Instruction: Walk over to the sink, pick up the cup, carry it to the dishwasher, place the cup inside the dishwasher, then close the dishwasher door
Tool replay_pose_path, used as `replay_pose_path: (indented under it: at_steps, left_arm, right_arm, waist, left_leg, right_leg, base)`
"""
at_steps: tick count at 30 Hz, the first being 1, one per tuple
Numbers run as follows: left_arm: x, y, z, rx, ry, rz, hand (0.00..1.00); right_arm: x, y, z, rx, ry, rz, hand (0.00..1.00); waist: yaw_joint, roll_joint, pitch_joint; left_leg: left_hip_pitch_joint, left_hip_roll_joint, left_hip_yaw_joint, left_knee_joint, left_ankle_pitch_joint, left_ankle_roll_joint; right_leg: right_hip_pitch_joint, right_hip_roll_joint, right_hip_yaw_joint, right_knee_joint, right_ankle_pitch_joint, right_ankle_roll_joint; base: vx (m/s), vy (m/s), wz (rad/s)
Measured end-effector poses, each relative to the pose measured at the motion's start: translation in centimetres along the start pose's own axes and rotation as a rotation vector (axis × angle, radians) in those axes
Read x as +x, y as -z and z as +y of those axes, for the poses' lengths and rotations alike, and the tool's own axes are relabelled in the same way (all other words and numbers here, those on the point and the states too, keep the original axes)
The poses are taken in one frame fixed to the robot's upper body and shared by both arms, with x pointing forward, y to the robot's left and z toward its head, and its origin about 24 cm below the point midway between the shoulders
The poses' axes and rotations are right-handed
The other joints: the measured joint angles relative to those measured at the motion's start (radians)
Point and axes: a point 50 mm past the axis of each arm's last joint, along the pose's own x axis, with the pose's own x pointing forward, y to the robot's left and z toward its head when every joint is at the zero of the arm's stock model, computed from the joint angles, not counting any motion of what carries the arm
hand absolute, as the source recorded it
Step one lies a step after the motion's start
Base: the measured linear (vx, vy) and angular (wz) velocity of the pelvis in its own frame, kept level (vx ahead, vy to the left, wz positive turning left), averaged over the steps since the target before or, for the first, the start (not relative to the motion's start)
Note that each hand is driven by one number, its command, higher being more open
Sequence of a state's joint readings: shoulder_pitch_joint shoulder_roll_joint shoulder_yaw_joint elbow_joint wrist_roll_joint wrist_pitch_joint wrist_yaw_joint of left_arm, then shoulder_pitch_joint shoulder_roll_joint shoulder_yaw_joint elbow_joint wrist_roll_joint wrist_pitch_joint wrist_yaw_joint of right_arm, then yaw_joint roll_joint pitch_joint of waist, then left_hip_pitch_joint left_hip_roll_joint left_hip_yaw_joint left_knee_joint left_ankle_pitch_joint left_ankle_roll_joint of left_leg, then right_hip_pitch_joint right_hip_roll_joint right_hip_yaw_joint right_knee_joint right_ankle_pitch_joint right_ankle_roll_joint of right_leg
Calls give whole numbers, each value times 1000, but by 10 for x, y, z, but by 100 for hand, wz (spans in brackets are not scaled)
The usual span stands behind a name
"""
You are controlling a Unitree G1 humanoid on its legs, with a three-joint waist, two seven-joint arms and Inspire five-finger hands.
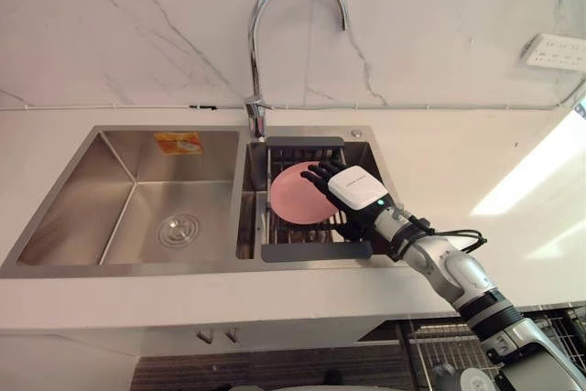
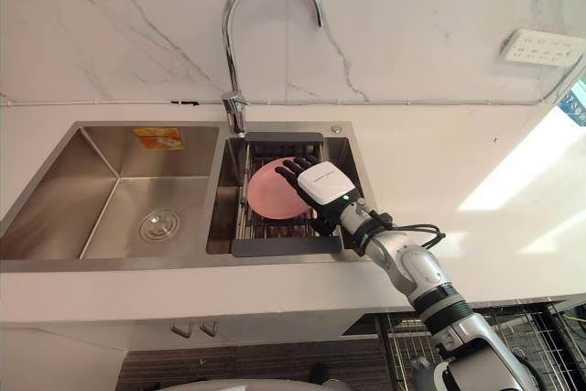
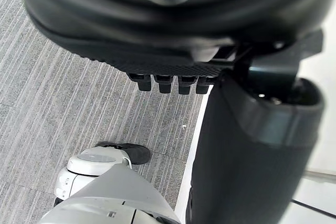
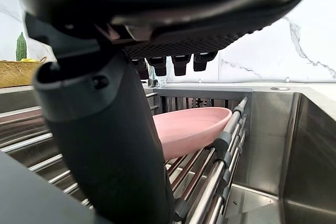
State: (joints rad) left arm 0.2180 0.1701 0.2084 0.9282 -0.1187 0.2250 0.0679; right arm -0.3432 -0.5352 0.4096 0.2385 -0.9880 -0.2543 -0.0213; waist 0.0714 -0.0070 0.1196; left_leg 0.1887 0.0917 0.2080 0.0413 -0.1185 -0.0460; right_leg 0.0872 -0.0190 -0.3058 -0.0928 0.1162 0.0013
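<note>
Sink (image 1: pixel 64 199), twin basin, faucet (image 1: pixel 254 43) between basins: we are standing before it. Rack (image 1: pixel 316 251) is bridging right basin and holding pink dish (image 1: pixel 291 194) up off basin bottom. We are seeing no cup; this shallow dish is lying where the task's thing should be, not yet gripped. Right hand (image 1: pixel 352 191) is hovering just above dish, fingers stretched and spread, holding nothing; we are judging it is lining up for a rim grasp. Left hand (image 3: pixel 157 35) is hanging over floor (image 3: pixel 52 103), fingers relaxed, empty.
</note>
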Motion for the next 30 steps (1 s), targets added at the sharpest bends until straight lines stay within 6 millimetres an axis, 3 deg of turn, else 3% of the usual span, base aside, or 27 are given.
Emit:
replay_pose_path:
  at_steps: [2, 3, 16, 20, 30]
  left_arm:
    - [0, 0, 0, -1, -1, 3, 100]
    - [0, 0, 0, -1, -1, 2, 100]
    - [1, 0, -2, -16, -11, -2, 100]
    - [1, 1, -3, -24, -10, -2, 100]
    - [0, -1, -3, -31, -8, -35, 100]
  right_arm:
    - [1, 1, 3, -9, -9, 10, 100]
    - [1, 1, 5, -4, -11, 17, 0]
    - [4, 1, 17, -56, 32, 63, 0]
    - [12, -8, 5, -109, 153, 3, 0]
    - [12, -10, -9, -100, 246, -14, 0]
  waist:
    - [0, 0, 0]
    - [1, 0, 0]
    - [11, 0, 7]
    - [12, 0, 8]
    - [10, 4, 29]
  left_leg:
    - [-1, 0, -2, 0, 0, 0]
    - [-1, -1, -3, 0, 0, 0]
    - [-4, -3, -8, 0, 1, 2]
    - [-4, -4, -9, 0, 2, 4]
    - [-5, -7, -12, -1, 3, 5]
  right_leg:
    - [0, -1, -2, 0, 0, 0]
    - [0, -1, -2, 0, 0, 0]
    - [0, -3, -8, 0, 0, 0]
    - [0, -4, -8, 0, 0, 1]
    - [-1, -7, -10, 0, 1, 2]
  base:
    - [4, 17, 1]
    - [5, 35, 2]
    - [0, 0, 0]
    - [-2, 8, 0]
    - [-1, 6, 1]
